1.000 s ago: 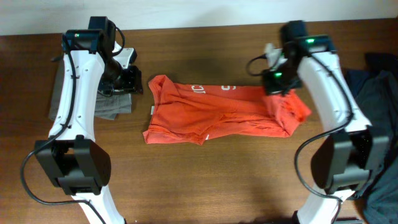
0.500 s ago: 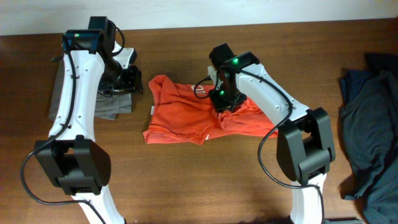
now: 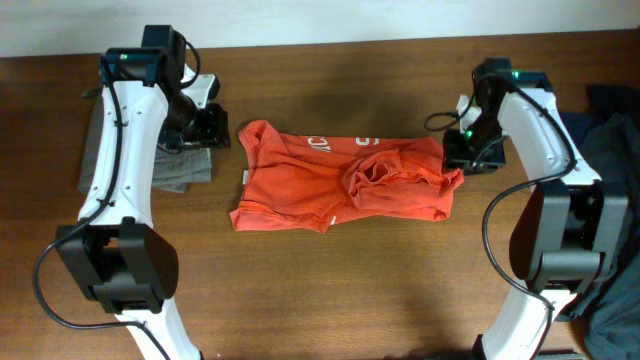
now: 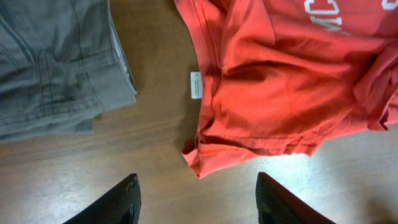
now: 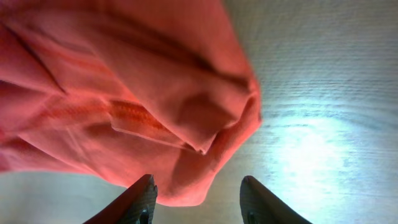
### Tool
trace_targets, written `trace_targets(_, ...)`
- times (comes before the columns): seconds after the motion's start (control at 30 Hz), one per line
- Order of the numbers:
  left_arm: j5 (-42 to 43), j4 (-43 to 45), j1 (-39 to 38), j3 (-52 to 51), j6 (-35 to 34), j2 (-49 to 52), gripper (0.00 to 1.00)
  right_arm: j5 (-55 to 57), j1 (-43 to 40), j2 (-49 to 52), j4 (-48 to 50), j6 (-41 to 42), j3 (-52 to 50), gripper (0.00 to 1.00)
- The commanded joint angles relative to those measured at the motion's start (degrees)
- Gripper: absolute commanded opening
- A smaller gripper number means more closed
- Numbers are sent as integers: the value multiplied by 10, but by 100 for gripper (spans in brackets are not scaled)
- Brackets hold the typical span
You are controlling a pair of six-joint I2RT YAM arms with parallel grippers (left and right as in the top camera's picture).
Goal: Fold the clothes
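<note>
Orange-red shirt (image 3: 340, 190) lies in the middle of the table (image 3: 330, 290), white lettering up, its right part crumpled into a heap. Your right claw (image 5: 198, 202) is spread wide at the shirt's right edge, clamping nothing. Your left claw (image 4: 196, 202) hangs released over bare wood, between the shirt's left hem and a folded grey garment (image 4: 56, 62). At far right sit dark blue clothes (image 3: 612, 140).
</note>
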Motion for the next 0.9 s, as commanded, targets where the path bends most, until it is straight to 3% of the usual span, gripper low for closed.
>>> trace_targets(0.0, -2, 7, -1, -3, 3, -15, 60, -34, 9, -13, 15, -32, -47, 48)
trace_targets(0.07, -2, 6, -1, -3, 3, -15, 60, -34, 12, -13, 41, -27, -71, 48)
trace_targets(0.27, -2, 6, -1, -3, 3, -15, 60, -34, 11, -13, 93, -12, -97, 19)
trace_targets(0.37, -2, 6, -1, -3, 3, -15, 60, -33, 11, -17, 93, -14, -82, 12)
trace_targets(0.4, -2, 6, -1, -3, 3, -15, 60, -28, 10, -22, 91, -14, -77, 15)
trace_targets(0.5, -2, 5, -1, -3, 3, -15, 60, -7, 10, -28, 87, -14, -65, 46)
trace_targets(0.6, -2, 6, -1, -3, 3, -15, 60, -1, 10, -28, 88, -14, -65, 50)
trace_targets(0.67, -2, 5, -1, -3, 3, -15, 60, 12, 10, -28, 96, -14, -65, 46)
trace_targets(0.77, -2, 4, -1, -3, 3, -15, 60, 5, 11, -28, 104, -12, -65, 19)
trace_targets(0.87, -2, 3, -1, -3, 3, -15, 60, -6, 12, -28, 93, -12, -65, 15)
